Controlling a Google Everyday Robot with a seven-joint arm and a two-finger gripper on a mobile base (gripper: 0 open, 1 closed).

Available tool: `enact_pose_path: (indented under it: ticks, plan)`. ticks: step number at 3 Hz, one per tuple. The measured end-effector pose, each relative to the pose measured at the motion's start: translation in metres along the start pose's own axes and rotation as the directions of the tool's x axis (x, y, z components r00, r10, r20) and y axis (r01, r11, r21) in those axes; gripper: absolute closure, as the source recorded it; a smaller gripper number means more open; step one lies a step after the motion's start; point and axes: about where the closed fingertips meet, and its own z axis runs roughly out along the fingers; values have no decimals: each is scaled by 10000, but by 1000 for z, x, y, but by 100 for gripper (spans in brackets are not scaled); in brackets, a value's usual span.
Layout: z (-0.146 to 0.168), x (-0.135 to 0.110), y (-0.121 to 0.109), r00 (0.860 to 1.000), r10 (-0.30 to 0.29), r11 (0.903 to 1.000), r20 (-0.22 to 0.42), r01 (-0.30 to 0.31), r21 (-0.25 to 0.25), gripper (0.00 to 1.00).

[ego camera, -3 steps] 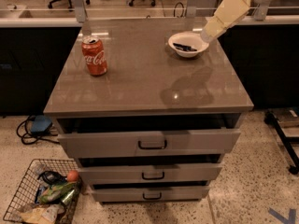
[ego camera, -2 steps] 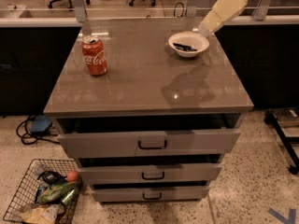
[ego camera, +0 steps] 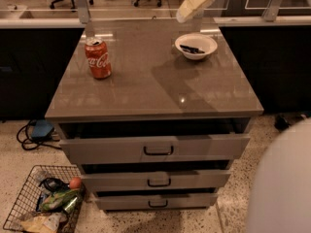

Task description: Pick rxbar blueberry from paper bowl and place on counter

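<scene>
The rxbar blueberry (ego camera: 193, 48) is a small dark bar lying inside the white paper bowl (ego camera: 207, 43) at the back right of the grey-brown counter (ego camera: 150, 86). My gripper (ego camera: 181, 17), at the end of a cream-coloured arm coming in from the top, hangs above the counter's back edge. It is above and behind the bowl and does not touch it. It holds nothing that I can see.
A red cola can (ego camera: 98, 58) stands upright at the counter's back left. The top drawer (ego camera: 155, 148) below stands slightly pulled out. A wire basket (ego camera: 43, 203) of packets sits on the floor at the lower left. A white robot body (ego camera: 284, 183) fills the lower right corner.
The gripper has moved left and up, away from the bowl's right rim to above the counter's back edge. The bar stays in the bowl.
</scene>
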Motion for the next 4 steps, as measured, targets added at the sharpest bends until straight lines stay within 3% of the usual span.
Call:
enact_pose_path:
  ticks: [1,2,3,4]
  plan:
    - [35,-21,6,9891,1309,9910,-672,-1287,369,0]
    - [67,-26,13,9508,2752,9607,-1420,-2665,778,0]
    - [97,-23,14,8792,4408,8971,-1808,-4253,1196,0]
    - [101,-30,13,8878,4333,9006,-1552,-4202,1108,0]
